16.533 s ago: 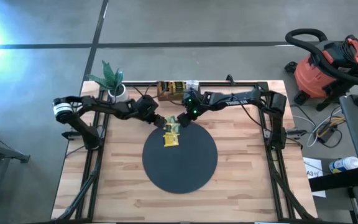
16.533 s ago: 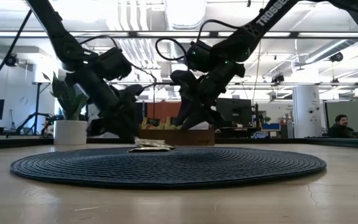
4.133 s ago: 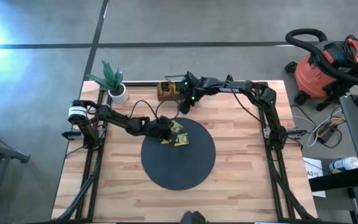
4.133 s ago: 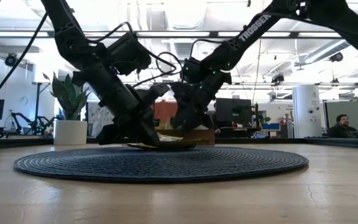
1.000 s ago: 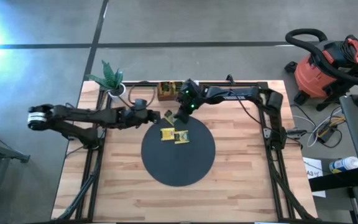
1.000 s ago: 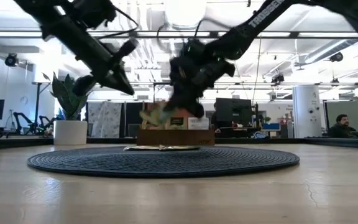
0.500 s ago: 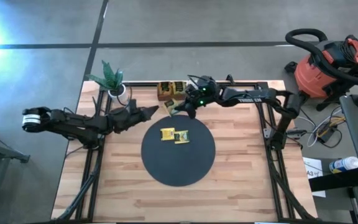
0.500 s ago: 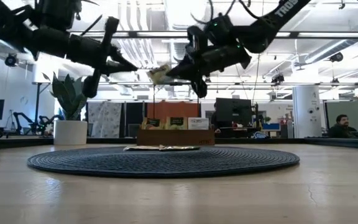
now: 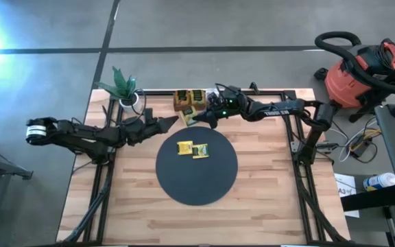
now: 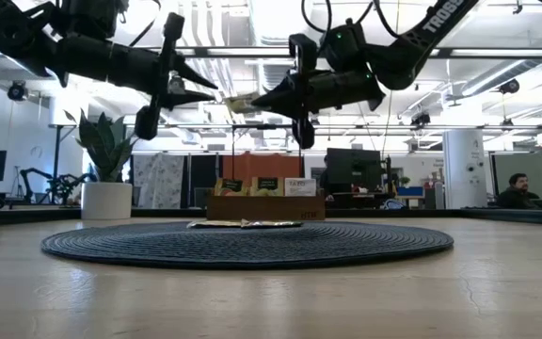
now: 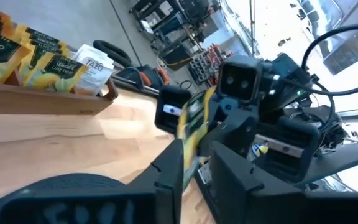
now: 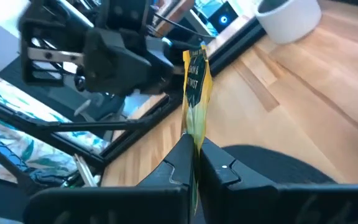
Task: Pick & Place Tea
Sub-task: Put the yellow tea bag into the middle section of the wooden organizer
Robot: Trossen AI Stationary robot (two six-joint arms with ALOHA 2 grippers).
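Item: tea packet (image 12: pixel 194 93), airborne.
Your right end effector (image 9: pixel 196 118) lifted it off the tray (image 9: pixel 188 98), pinched; left end effector (image 9: pixel 172 121) gapes empty opposite, handover pending.

My arms: dark, slim, jointed, black cables looped alongside. White lettering on right arm (image 10: pixel 422 24); green LED near its wrist. Left arm (image 9: pixel 81 134) has white-ringed joint at elbow.

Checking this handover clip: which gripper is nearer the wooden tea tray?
Right. The right gripper holds a tea packet just in front of the wooden tray; the left gripper is open, farther to the left.
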